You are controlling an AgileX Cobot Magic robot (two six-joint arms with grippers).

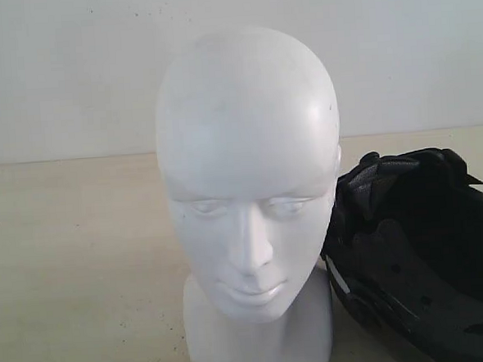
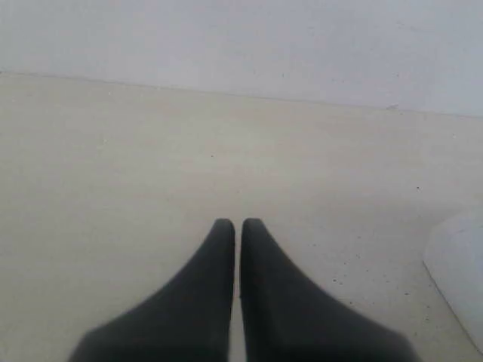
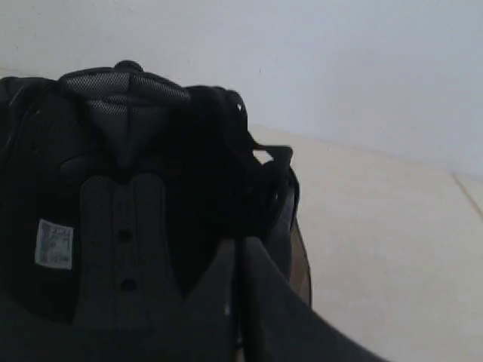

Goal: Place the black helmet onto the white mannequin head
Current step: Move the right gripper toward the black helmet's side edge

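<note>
The white mannequin head (image 1: 249,172) stands upright on its blocky neck base in the middle of the exterior view, face toward the camera. The black helmet (image 1: 418,252) lies on the table right beside it, padded lining turned outward. In the right wrist view the helmet (image 3: 121,196) fills the left two-thirds of the frame, with a sliver of tinted visor (image 3: 300,265) at its rim. My right gripper (image 3: 240,245) is shut, its tips close before the helmet's opening with nothing seen between them. My left gripper (image 2: 238,225) is shut over bare table, near a corner of the head's base (image 2: 460,283). Neither gripper shows in the exterior view.
The pale beige table (image 1: 74,265) stretches left of the head and back to a white wall (image 1: 71,68). A white label (image 3: 53,243) is stuck inside the helmet's lining.
</note>
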